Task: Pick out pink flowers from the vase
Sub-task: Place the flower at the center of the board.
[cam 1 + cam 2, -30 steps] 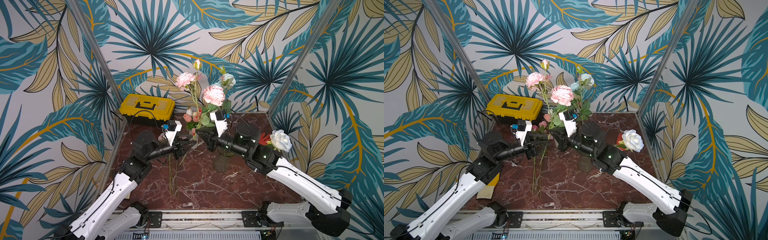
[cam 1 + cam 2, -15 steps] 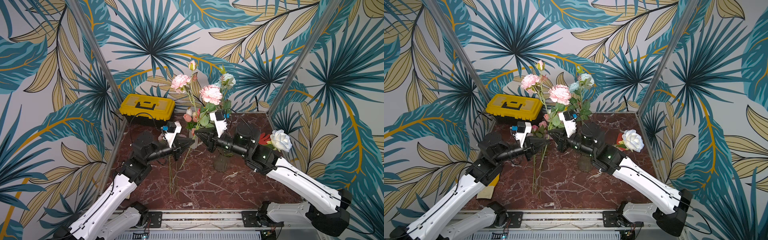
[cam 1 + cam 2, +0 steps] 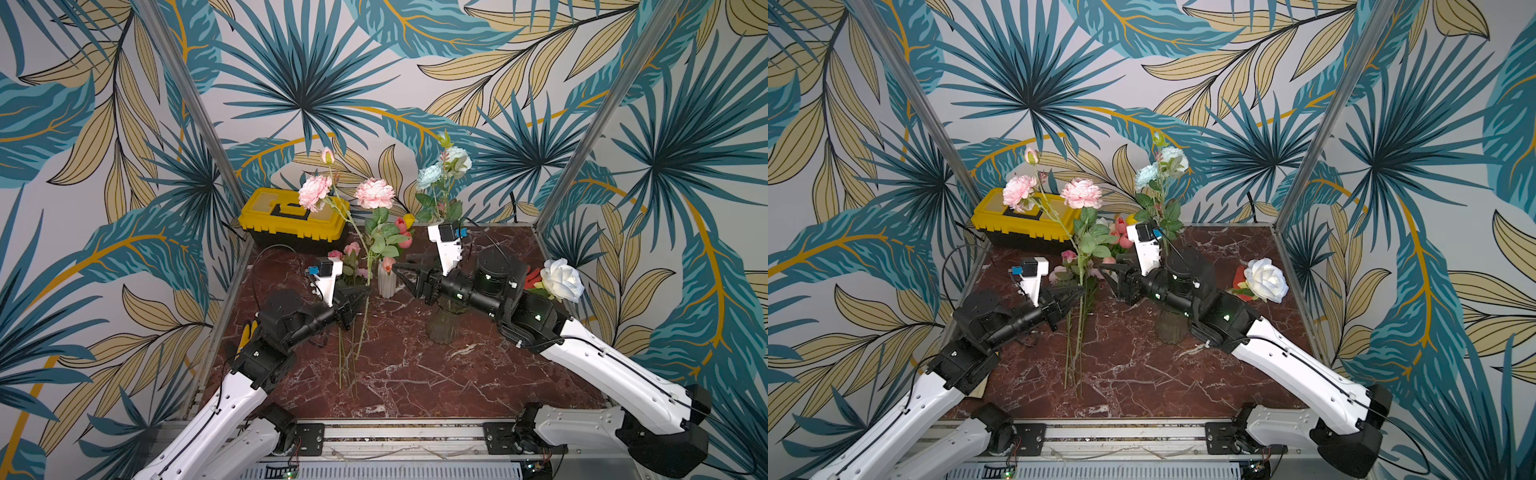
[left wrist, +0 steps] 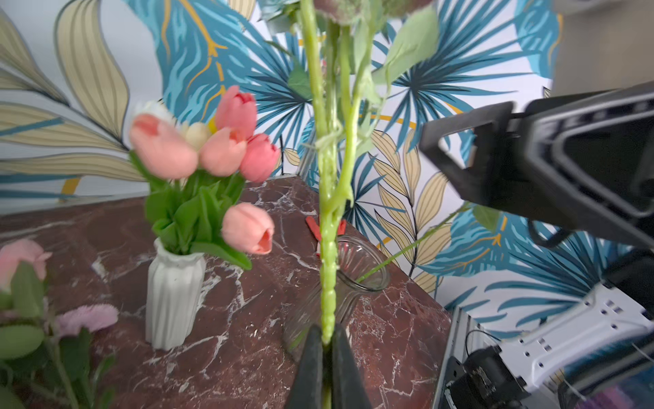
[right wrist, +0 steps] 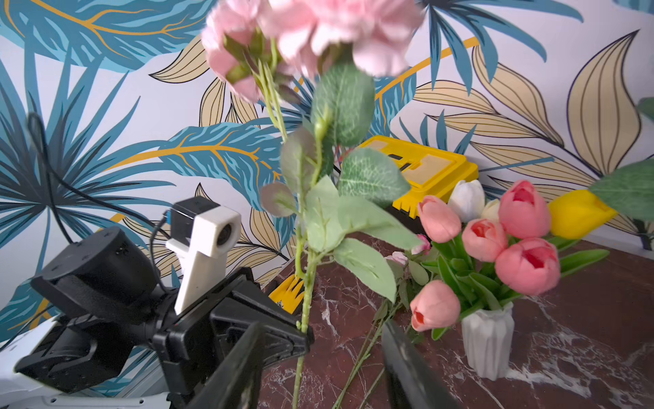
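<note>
Leftward the pink peonies [image 3: 375, 193] have swung, clear of the glass vase [image 3: 442, 328]. The left end effector [image 3: 365, 291] now pinches their stalks upright above the counter [image 3: 415, 374]. The right end effector [image 5: 323, 327] has spread and let go. Handover looks complete; setting them down remains.

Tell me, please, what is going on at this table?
The left pincer is shut on the long green stems of a spray of ruffled pink flowers, holding it upright, clear of the ribbed clear glass vase. The right pincer stands open beside those stems. Pale blue roses stand in the vase.
</note>
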